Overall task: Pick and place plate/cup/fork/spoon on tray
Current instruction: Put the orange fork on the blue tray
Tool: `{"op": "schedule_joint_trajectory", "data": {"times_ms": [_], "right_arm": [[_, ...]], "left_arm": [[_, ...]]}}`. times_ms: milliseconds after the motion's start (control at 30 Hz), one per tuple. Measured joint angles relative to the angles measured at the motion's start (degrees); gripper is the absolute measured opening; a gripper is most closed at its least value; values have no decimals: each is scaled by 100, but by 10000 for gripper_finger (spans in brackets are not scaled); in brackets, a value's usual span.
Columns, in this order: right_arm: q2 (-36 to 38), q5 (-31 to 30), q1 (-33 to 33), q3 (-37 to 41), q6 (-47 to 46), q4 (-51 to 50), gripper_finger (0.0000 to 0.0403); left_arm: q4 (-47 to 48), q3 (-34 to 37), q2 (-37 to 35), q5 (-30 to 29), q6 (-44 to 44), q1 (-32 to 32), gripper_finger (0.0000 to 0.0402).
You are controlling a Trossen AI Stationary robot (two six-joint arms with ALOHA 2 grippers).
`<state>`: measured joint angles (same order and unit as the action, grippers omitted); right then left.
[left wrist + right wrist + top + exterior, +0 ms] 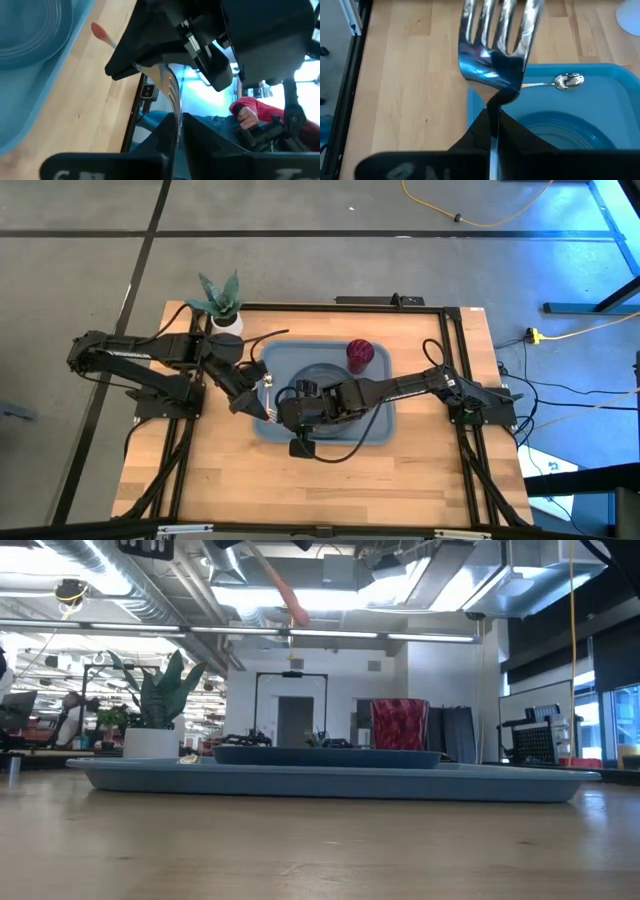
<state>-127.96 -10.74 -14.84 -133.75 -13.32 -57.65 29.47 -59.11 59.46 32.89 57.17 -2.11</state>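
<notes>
the right gripper (492, 107), above the near left corner of the tray (380, 425), has its fingers clamped on the neck of the fork (500, 45), tines standing up past the fingertips. the left gripper (262, 392), just beside it at the tray's left edge, meets the same fork (167, 85); whether its fingers grip cannot be told. beyond the right fingers the spoon (560, 81) lies in the tray beside the plate (560, 135). the cup (360, 354) stands at the tray's far edge. a potted plant (222, 305) occupies the worktop (250, 480) corner behind the left arm.
</notes>
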Motion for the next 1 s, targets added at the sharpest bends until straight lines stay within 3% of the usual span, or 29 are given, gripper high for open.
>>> {"op": "schedule_joint_trajectory", "data": {"times_ms": [333, 533, 700, 1000], "right_arm": [[2, -2, 9, 0, 16, -121, 3], [2, -103, 8, 0, -51, -240, 3], [2, -711, 16, 0, -448, -316, 3], [-31, -1752, 49, 0, -2167, -753, 3]], "left_arm": [[17, -2, 2, 29, 82, 2, 59], [291, 0, 4, 580, -223, -74, 56], [1088, -2, -87, 276, -517, -267, 55], [2428, -2, -495, -948, -789, -409, 55]]}}
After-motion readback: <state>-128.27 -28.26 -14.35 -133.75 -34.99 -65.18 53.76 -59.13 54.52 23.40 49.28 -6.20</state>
